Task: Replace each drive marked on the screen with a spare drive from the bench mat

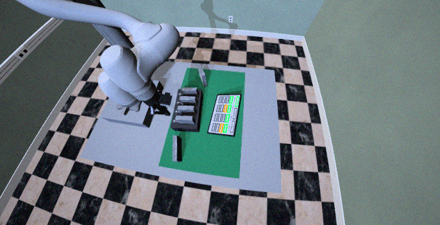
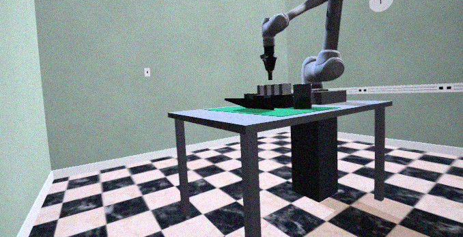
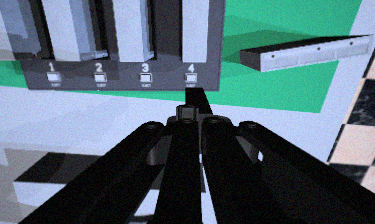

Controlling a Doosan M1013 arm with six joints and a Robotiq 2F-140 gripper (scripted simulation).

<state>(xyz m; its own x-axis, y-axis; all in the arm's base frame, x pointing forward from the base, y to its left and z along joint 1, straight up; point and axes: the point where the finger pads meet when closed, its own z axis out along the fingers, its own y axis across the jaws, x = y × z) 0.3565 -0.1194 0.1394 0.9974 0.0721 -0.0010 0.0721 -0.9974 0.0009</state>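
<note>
My gripper (image 1: 169,115) (image 2: 270,78) (image 3: 193,101) is shut and empty, with its tips above the front edge of the dark dock (image 1: 185,129) (image 2: 285,102) (image 3: 121,83), near the eject button of bay 4 (image 3: 191,78). Four grey drives stand in the dock, the bay 4 drive (image 1: 184,120) (image 3: 194,30) closest to my tips. One spare drive (image 1: 175,148) (image 2: 302,96) (image 3: 306,54) stands on edge on the green mat (image 1: 211,159) (image 2: 288,113) (image 3: 294,97) beside the bay 4 end. Another spare drive (image 1: 202,76) is beyond the far end. The screen (image 1: 215,133) shows two orange marks, plus green ones.
The tilted screen stands on the mat on the dock's other side from the arm. The robot's base plate (image 1: 124,122) is on the grey table (image 1: 261,139) (image 2: 212,115) behind the dock. The arm reaches over that side of the table.
</note>
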